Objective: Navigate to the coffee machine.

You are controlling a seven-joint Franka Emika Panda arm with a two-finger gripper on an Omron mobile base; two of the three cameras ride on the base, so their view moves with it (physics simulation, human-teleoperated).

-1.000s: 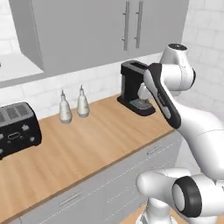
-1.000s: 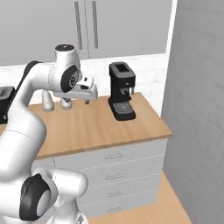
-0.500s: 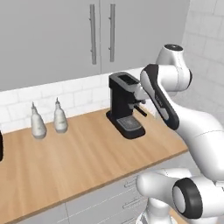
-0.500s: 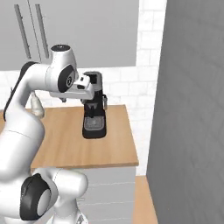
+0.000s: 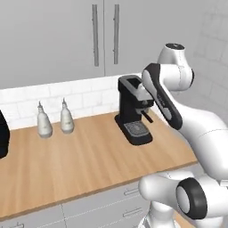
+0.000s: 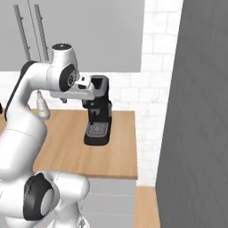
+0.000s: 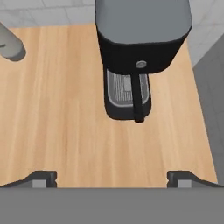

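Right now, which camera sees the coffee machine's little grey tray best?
The hand view: it looks straight down on the drip-tray grille under the coffee machine. The left base view shows the grille slanted and small; the right base view shows it smaller still.

Before me stands the tall black C-shaped coffee machine (image 5: 132, 111) (image 6: 99, 116) (image 7: 139, 52), upright on wood near the tiled wall, grey drip grille under its overhanging head.

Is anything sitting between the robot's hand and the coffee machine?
No, nothing visible does. In the hand view, bare wooden counter runs from the open gripper up to the coffee machine. The two bottles stand off to the side, out of the way.
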